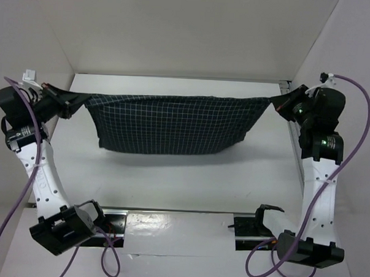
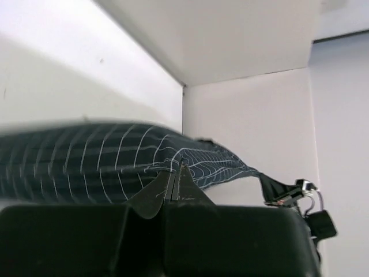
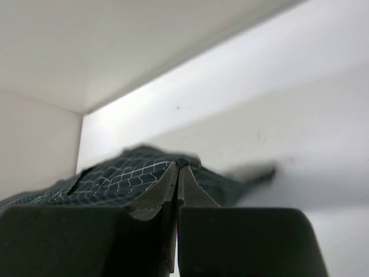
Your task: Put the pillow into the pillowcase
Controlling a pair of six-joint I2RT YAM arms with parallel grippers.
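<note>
two grippers hold the pillowcase [image 1: 173,122] stretched between them above the white table [image 1: 170,187]. the left gripper [image 1: 78,103] has the cloth's upper left corner and the right gripper [image 1: 277,103] has the upper right corner, each corner drawn out to a point. the top edge runs almost straight from arm to arm, and the rest of the dark checked cloth hangs toward the near side with a rounded lower edge (whether the pillow is inside cannot be told). its shadow lies on the table just below; i cannot tell if the lower edge touches the surface.

from the left wrist, that gripper's fingers [image 2: 153,196] are pressed together with only a thin seam between them, the checked fabric bunched at their tips. from the right wrist the fingers [image 3: 199,196] are likewise clamped tight, a fold of the same cloth caught at the tips and trailing off to the left.
</note>
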